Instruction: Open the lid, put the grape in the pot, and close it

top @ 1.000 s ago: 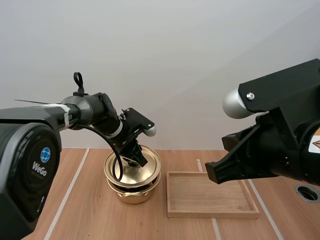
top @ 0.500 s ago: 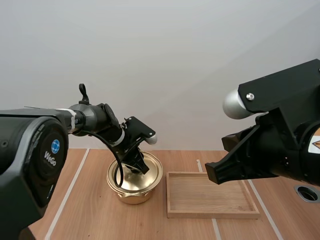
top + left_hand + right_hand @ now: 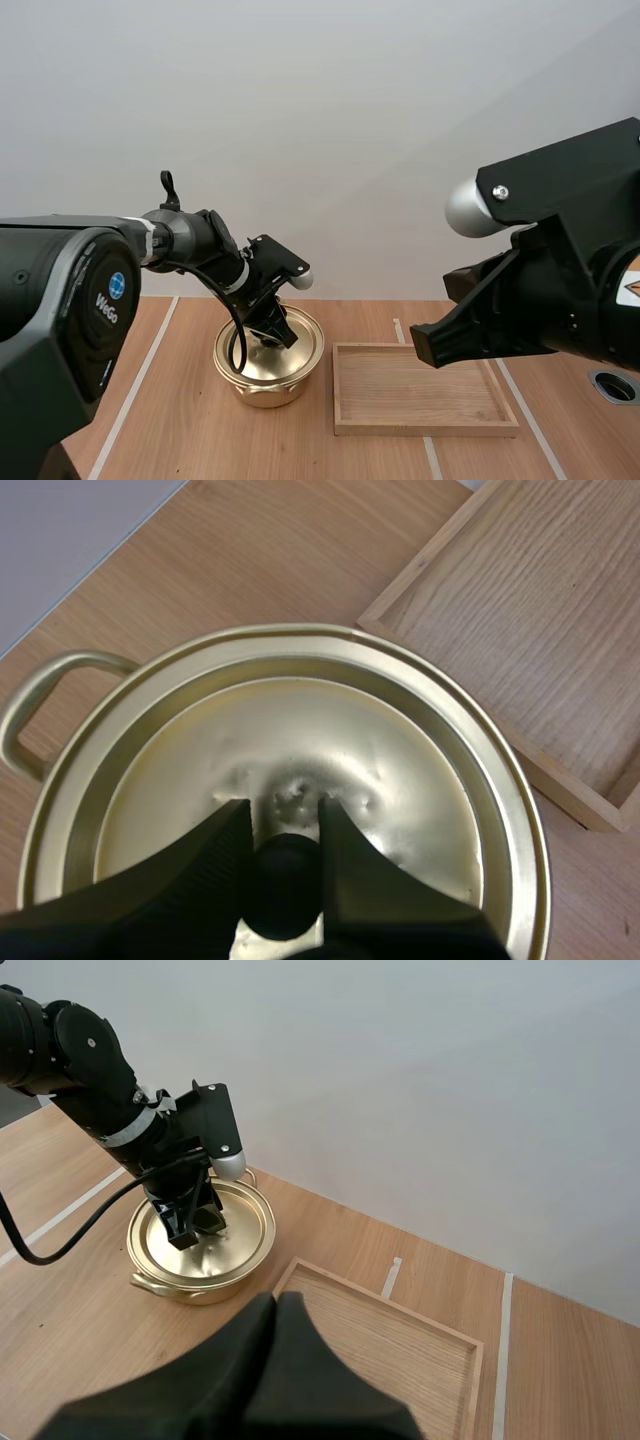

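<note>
While my left gripper is clamped on the black knob of the gold lid, that lid sits on the pot. From the high camera, the pot stands on the table at nine o'clock from the wooden tray. My right gripper hangs near the tray, fingers pressed together as one wedge, holding nothing.
</note>
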Motion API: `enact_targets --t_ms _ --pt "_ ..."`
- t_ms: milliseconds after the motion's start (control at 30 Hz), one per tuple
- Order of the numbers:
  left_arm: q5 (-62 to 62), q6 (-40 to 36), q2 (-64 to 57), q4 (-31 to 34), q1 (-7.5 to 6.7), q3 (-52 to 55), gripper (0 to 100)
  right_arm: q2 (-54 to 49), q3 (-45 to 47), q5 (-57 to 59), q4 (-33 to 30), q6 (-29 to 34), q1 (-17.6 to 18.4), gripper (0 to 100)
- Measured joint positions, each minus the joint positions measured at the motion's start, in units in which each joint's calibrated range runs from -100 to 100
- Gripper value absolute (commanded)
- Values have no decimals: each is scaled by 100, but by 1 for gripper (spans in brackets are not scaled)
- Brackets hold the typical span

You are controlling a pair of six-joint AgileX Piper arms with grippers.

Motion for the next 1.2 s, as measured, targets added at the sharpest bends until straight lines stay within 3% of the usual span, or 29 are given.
enact_targets --t_ms 100,133,167,567,933,967,1033,1067,1200 --pt "0 0 0 0 0 0 54 0 0 0 0 0 0 0" --pt "0 0 -13 0 0 0 80 0 0 0 0 0 0 0" --pt "16 0 -26 0 0 0 100 0 0 0 0 0 0 0" --pt "1264 9 -1758 10 0 6 100 0 0 0 0 0 0 0" --pt "2501 -446 -4774 86 0 -215 100 0 0 0 0 0 0 0" --pt "2561 -493 -4999 128 0 -228 84 0 0 0 0 0 0 0" --pt "2646 -602 -5401 218 0 -228 35 -14 0 0 0 0 0 0" --pt "2717 -703 -5638 303 0 -228 5 -40 0 0 0 0 0 0" --pt "2912 -1092 -6554 613 0 -228 1 -348 0 0 0 0 0 0"
